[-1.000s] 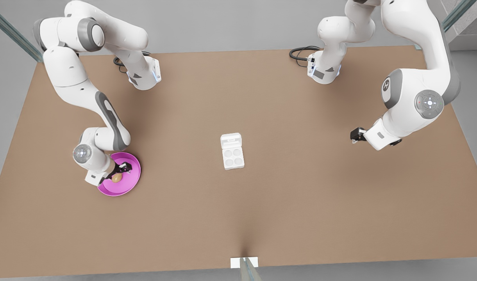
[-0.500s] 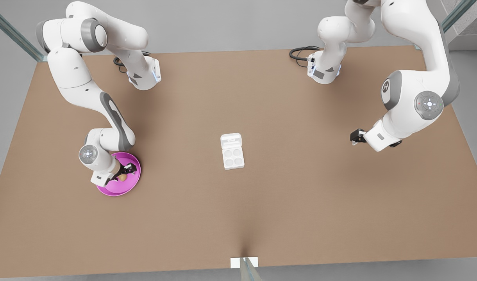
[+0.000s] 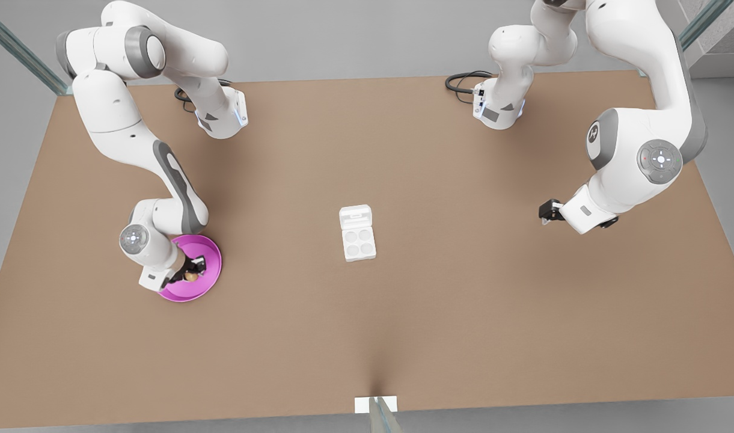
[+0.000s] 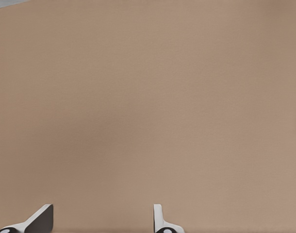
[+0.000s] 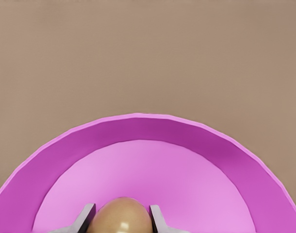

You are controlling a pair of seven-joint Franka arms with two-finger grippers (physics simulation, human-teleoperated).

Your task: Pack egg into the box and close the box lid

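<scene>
Egg (image 5: 121, 216): on pink plate (image 5: 196, 141), clamped between right gripper (image 3: 189, 272) fingers (image 5: 156, 216); left gripper (image 3: 544, 211) fingers apart over desk (image 3: 439, 288).

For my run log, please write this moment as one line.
right gripper: around egg on pink plate | left gripper: open, waiting above table | box: empty | box lid: open
</scene>
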